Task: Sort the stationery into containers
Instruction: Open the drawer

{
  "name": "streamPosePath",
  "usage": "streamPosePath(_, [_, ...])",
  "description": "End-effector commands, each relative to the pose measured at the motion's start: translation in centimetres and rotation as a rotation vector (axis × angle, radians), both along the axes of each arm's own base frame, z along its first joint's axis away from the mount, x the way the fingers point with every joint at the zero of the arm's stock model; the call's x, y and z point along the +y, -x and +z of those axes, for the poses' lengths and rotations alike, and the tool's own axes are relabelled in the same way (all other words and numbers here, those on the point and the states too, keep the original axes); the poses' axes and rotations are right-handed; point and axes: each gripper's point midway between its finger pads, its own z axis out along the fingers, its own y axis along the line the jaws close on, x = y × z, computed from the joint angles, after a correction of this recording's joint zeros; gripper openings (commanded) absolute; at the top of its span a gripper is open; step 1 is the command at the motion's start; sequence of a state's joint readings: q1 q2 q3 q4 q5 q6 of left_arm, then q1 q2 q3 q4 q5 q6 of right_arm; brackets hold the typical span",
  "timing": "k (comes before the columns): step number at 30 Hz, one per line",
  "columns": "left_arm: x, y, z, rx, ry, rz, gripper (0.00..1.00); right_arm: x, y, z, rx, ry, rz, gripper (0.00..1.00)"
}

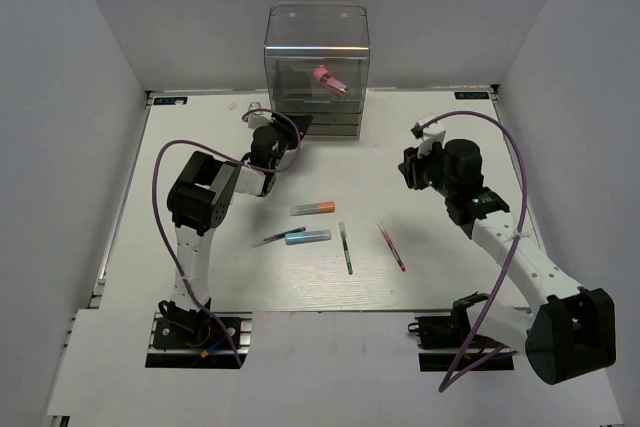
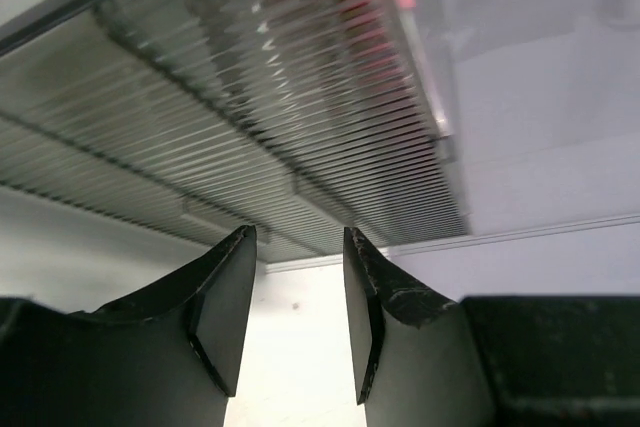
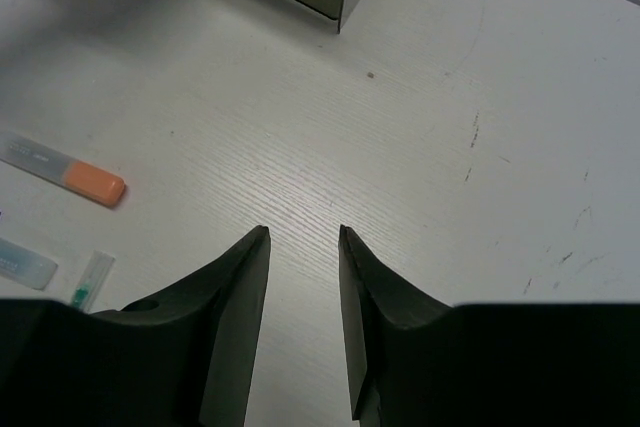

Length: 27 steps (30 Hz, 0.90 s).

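Drawer box (image 1: 300, 57) close ahead of left tool (image 2: 297, 247) (jaws parted, empty).

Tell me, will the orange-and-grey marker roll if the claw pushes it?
Maybe a bit: the orange-and-grey marker lies on its side on the smooth white table, so a sideways push could roll it. It looks like stiff plastic, so it probably won't bend. Slim, so likely light.

White wood-grain table (image 1: 450, 277), plain pale walls (image 1: 60, 97) on three sides, soft even light.
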<state>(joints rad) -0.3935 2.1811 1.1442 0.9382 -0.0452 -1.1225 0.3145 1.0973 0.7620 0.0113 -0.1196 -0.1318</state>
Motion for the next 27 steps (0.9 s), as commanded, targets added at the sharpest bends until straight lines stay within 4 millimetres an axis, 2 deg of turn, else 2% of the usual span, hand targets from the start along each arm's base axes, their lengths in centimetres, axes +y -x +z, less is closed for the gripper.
streamPosePath(1, [0.2, -0.4, 3.6, -0.096, 0.085, 0.015, 0.5, 0.0, -0.6, 1.2, -0.067, -0.007, 0.014, 0.4])
streamPosePath(4, [0.4, -0.5, 4.0, -0.108, 0.101, 0.024, 0.5, 0.1, -0.7, 1.1, -0.068, -0.007, 0.021, 0.4])
streamPosePath(5, [0.4, -0.8, 4.5, -0.113, 0.104, 0.033, 0.5, 0.0, -0.9, 0.8, -0.064, -0.005, 0.018, 0.4])
streamPosePath(6, [0.4, -0.9, 3.8, -0.102, 0.099, 0.033, 0.49, 0.2, -0.9, 0.8, -0.061, -0.004, 0.023, 0.4])
streamPosePath(10, [0.1, -1.9, 4.6, -0.115, 0.128, 0.041, 0.45, 0.1, -1.0, 0.9, -0.066, 0.001, 0.025, 0.4])
streamPosePath(12, [-0.1, -2.3, 3.7, -0.098, 0.121, 0.042, 0.44, 0.0, -1.1, 1.2, -0.073, 0.002, 0.023, 0.4])
streamPosePath(13, [-0.2, -2.5, 4.0, -0.101, 0.122, 0.042, 0.44, 0.1, -1.0, 1.1, -0.072, 0.005, 0.029, 0.4])
streamPosePath(15, [-0.2, -2.6, 2.9, -0.079, 0.126, 0.043, 0.44, -0.2, -1.1, 1.1, -0.074, 0.01, 0.02, 0.4])
streamPosePath(16, [-0.1, -2.8, 3.3, -0.084, 0.141, 0.051, 0.44, -0.1, -1.0, 1.0, -0.071, 0.008, 0.022, 0.4])
streamPosePath(19, [-0.2, -3.0, 2.9, -0.081, 0.15, 0.051, 0.4, -0.3, -0.9, 1.0, -0.073, 0.011, 0.02, 0.4])
streamPosePath(24, [-0.3, -2.6, 3.3, -0.078, 0.149, 0.042, 0.4, -0.4, -0.9, 0.9, -0.071, 0.01, 0.016, 0.4])
streamPosePath(25, [-0.2, -2.4, 2.2, -0.05, 0.137, 0.044, 0.4, -0.2, -0.7, 1.1, -0.075, 0.007, 0.025, 0.4])
streamPosePath(26, [-0.1, -2.1, 3.1, -0.056, 0.14, 0.043, 0.4, -0.3, -0.8, 0.9, -0.072, 0.008, 0.022, 0.4])
streamPosePath(27, [-0.1, -2.1, 2.8, -0.045, 0.135, 0.044, 0.4, -0.3, -0.7, 1.0, -0.073, 0.007, 0.02, 0.4])
